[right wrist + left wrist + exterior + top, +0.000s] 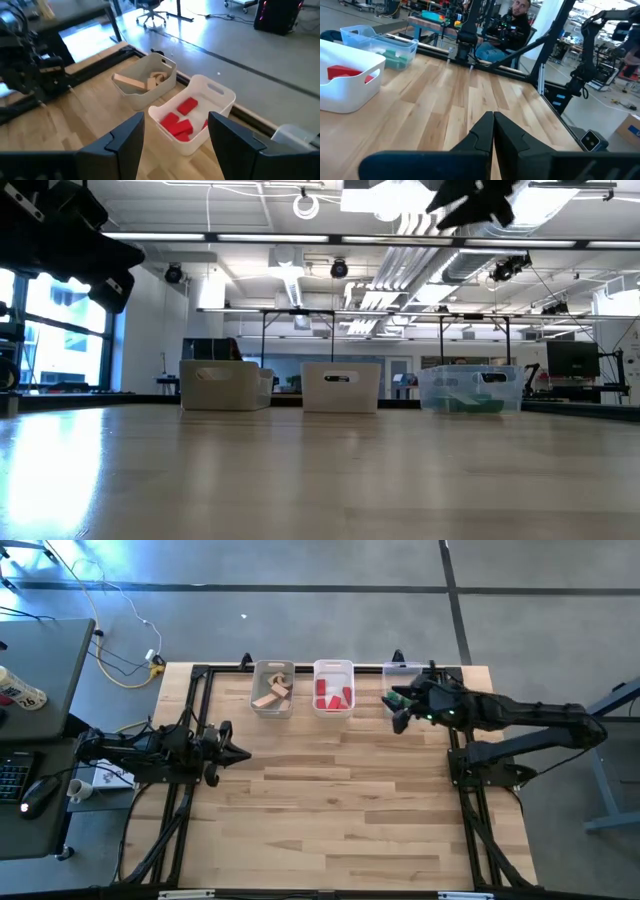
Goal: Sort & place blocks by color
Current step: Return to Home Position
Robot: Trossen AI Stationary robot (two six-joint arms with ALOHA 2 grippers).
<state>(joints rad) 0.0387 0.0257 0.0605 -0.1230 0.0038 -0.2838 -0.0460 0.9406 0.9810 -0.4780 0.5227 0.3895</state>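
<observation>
All the blocks I see lie in three translucent white bins along the table's far edge. Plain wood blocks [271, 692] lie in the left bin [254, 700], red blocks [332, 695] in the middle bin [333, 666], and green blocks [470, 403] in the right bin [468, 376]. My right gripper [397, 712] is open and holds nothing; it hangs above the table at the right bin's near side, high in the low view [472, 200]. Its wrist view looks past the open fingers [175, 137] at the red blocks [181, 117] and the wood blocks [135, 81]. My left gripper [238, 752] is shut at the table's left side, fingertips together [493, 122].
A black frame rail [225, 668] runs along the far edge behind the bins. A desk with a keyboard and mouse [30, 790] stands left of the table. A person [507, 30] sits beyond the table's right side. Bare wooden tabletop [340, 800] lies between the arms.
</observation>
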